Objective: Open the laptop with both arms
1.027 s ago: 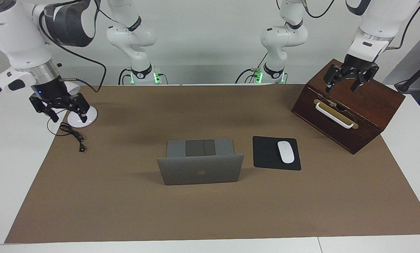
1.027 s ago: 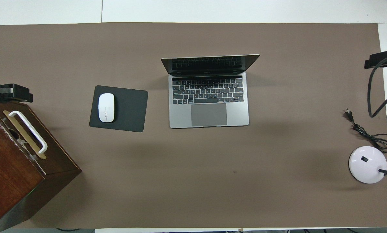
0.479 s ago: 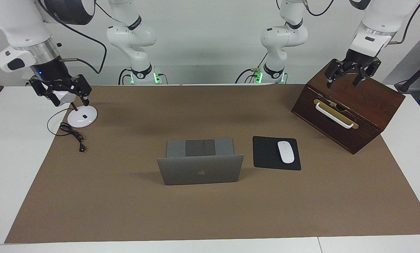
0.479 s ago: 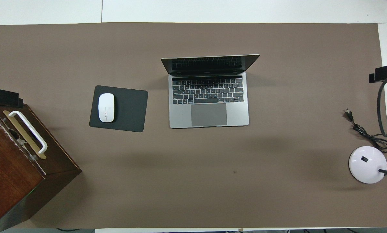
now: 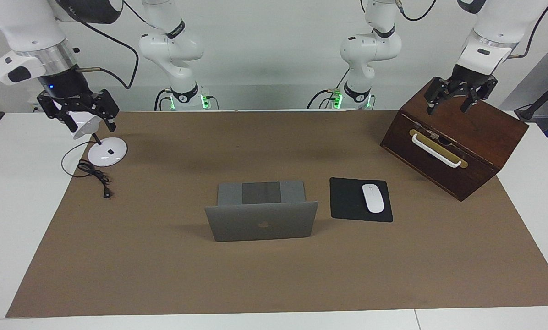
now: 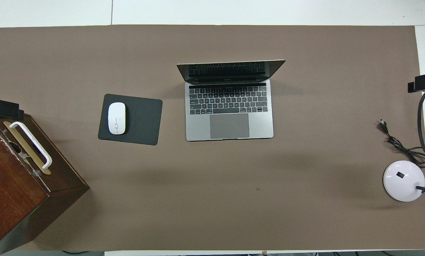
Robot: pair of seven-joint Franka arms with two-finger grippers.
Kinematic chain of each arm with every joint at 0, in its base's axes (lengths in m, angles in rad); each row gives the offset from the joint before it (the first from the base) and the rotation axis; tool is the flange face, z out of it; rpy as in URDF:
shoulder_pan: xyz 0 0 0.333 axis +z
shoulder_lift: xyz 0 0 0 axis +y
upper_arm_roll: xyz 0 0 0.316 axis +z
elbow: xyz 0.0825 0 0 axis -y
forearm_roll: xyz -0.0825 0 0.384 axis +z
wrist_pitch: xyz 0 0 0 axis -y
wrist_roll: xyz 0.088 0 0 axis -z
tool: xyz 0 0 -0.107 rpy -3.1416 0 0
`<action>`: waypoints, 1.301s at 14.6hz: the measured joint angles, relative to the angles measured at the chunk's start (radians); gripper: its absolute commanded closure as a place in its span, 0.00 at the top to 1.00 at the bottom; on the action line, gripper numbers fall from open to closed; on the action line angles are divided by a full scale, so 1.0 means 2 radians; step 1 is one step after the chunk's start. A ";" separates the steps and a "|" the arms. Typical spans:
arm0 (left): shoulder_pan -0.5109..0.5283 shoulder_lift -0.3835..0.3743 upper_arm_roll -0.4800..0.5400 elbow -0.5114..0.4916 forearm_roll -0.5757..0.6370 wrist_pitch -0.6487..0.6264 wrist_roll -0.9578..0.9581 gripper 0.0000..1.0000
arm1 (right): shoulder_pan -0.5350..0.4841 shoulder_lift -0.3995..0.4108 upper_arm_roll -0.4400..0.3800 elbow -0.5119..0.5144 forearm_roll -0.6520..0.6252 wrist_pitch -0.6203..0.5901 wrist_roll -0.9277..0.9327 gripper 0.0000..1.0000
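Note:
The silver-grey laptop (image 5: 261, 224) (image 6: 229, 106) stands open in the middle of the brown mat, lid raised, with its keyboard and trackpad facing the robots. Neither arm touches it. My left gripper (image 5: 447, 109) hangs open and empty over the top of the wooden box at the left arm's end. In the overhead view only the left gripper's tip (image 6: 3, 108) shows. My right gripper (image 5: 90, 123) hangs open and empty over the white lamp at the right arm's end. Only a dark edge of the right gripper (image 6: 424, 81) shows from overhead.
A dark wooden box (image 5: 457, 137) (image 6: 17, 185) with a white handle sits at the left arm's end. A black mouse pad (image 6: 141, 121) with a white mouse (image 6: 116, 118) lies beside the laptop. A white desk lamp (image 6: 403, 176) and its black cable (image 6: 399, 144) are at the right arm's end.
Both grippers have risen, the right one clearly, up off the lamp's base, the left one slightly over the box. The laptop has not moved.

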 measured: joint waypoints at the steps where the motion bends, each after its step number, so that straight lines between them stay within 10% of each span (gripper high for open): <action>1: 0.000 0.000 0.000 0.000 0.000 -0.001 0.000 1.00 | 0.000 0.000 0.000 0.000 0.000 -0.001 0.000 1.00; 19: 0.000 0.000 0.002 0.000 -0.008 -0.002 0.001 1.00 | 0.055 0.000 -0.057 0.003 0.000 -0.012 0.000 1.00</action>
